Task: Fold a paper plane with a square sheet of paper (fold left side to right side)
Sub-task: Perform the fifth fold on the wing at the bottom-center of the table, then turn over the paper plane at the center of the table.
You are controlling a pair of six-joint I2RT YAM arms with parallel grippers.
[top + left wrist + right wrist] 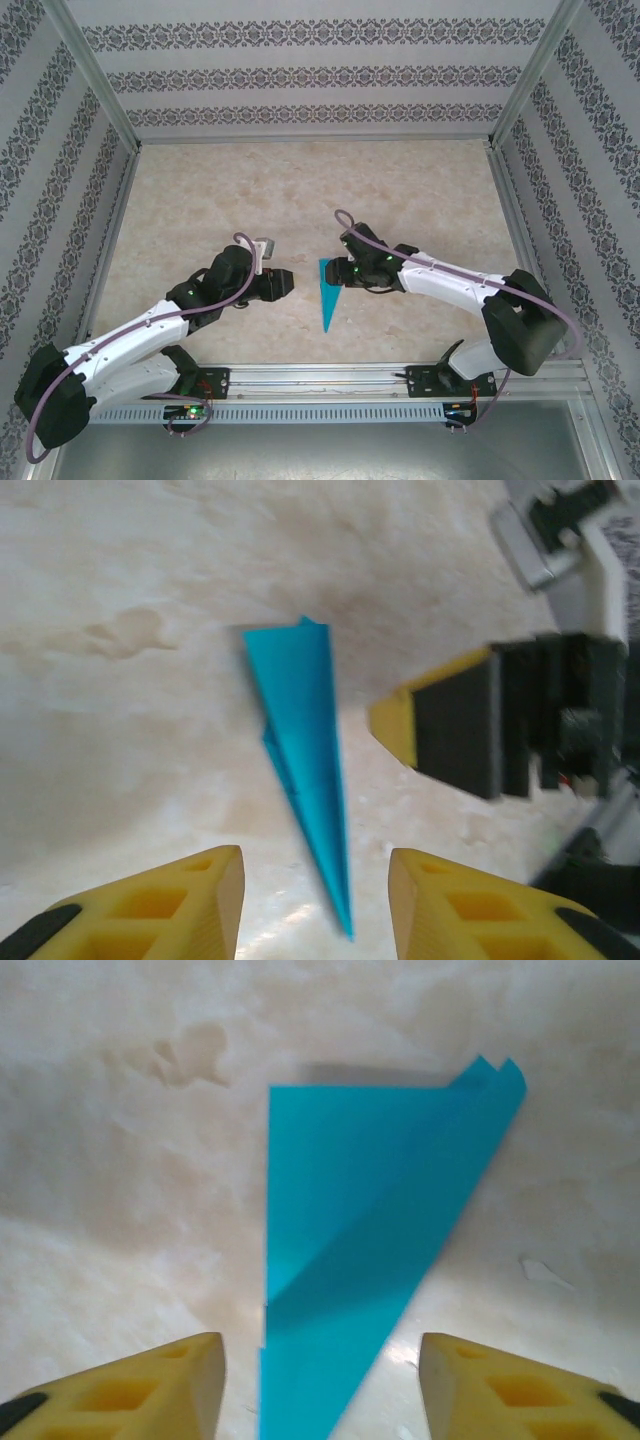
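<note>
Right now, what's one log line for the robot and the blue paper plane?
paper plane: folded, flat on table | left gripper: open, left of plane | right gripper: open, over plane, no grip

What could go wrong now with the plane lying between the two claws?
1. The plane lies loose below the open right claw; a sideways move could snag and drag it.
2. Its top layer looks slightly lifted, so the folds may spring open.
3. The left claw sits close to the right one; they could bump.
</note>
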